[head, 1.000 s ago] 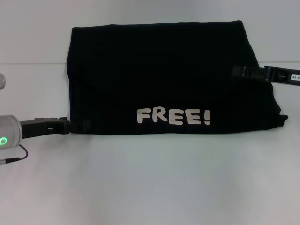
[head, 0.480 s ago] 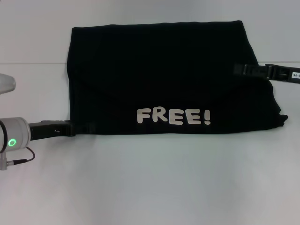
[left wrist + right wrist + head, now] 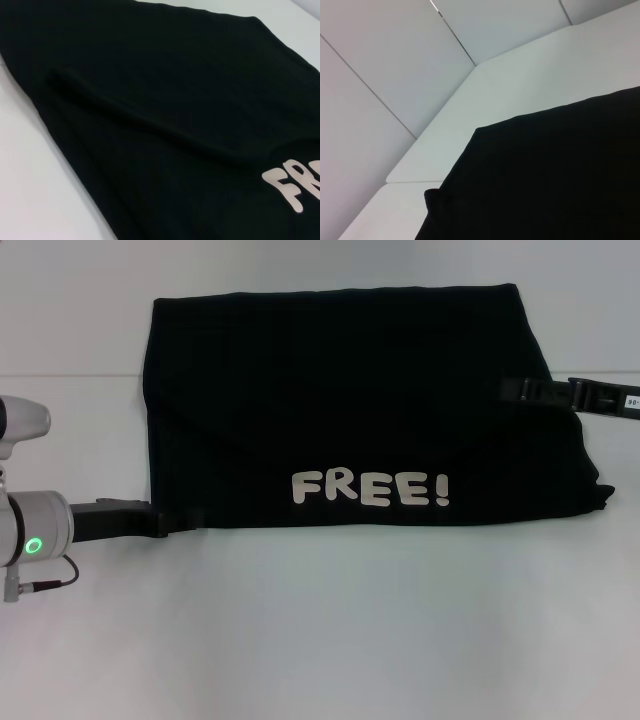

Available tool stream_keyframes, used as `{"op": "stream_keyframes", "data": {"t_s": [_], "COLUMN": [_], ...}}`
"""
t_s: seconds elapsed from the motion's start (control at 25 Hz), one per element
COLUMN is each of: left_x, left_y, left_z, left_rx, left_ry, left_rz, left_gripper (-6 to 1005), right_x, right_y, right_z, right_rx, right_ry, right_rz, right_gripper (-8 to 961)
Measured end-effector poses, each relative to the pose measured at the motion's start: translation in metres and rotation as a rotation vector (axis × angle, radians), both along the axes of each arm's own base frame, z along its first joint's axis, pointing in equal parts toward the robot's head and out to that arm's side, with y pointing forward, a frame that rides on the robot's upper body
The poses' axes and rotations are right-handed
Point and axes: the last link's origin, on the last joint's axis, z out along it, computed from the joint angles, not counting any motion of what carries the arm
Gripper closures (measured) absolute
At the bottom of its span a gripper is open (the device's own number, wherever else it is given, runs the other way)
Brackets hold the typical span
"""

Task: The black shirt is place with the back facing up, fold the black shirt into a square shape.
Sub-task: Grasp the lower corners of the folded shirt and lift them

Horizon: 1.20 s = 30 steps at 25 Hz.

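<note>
The black shirt (image 3: 350, 410) lies flat on the bench (image 3: 330, 620), soft and limp, best pinched at its side edges, where left gripper (image 3: 185, 519) and right gripper (image 3: 515, 390) sit, finger state impossible to tell.

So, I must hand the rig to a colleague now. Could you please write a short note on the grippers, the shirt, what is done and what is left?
Left gripper: low on the table, at the near left corner of the black shirt.
Right gripper: over the shirt's right edge, farther back.
Shirt: lies flat on the white table, already folded into a wide rectangle, "FREE!" lettering up along the near edge.
Done: lengthwise folding, it seems.
Left: fold the sides across to make a square.
</note>
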Motion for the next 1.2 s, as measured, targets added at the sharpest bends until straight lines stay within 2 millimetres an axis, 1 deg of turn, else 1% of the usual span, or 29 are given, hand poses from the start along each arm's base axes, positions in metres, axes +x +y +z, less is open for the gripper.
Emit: {"op": "stream_keyframes", "data": {"t_s": [0.24, 0.44, 0.64, 0.88, 1.08, 1.2], "left_x": [-0.002, -0.003, -0.003, -0.005, -0.004, -0.003], "left_y": [0.001, 0.002, 0.002, 0.002, 0.001, 0.002], "left_z": [0.004, 0.007, 0.008, 0.010, 0.013, 0.013], "left_rx": [0.015, 0.020, 0.027, 0.029, 0.027, 0.025], "left_ry": [-0.003, 0.000, -0.004, -0.005, -0.006, -0.007], "left_rz": [0.010, 0.010, 0.016, 0.020, 0.013, 0.008], "left_gripper": [401, 658, 762, 887, 999, 998], "right_x": [0.005, 0.009, 0.017, 0.041, 0.050, 0.057], "right_y": [-0.003, -0.007, -0.011, -0.016, -0.021, -0.024], "right_z": [0.001, 0.004, 0.009, 0.014, 0.015, 0.017], "right_rx": [-0.002, -0.008, -0.019, -0.091, -0.107, -0.087], "right_ry": [0.000, -0.001, -0.019, -0.131, -0.149, -0.151], "right_rz": [-0.009, -0.013, -0.025, -0.138, -0.185, -0.208], "right_gripper": [246, 246, 247, 248, 249, 249]}}
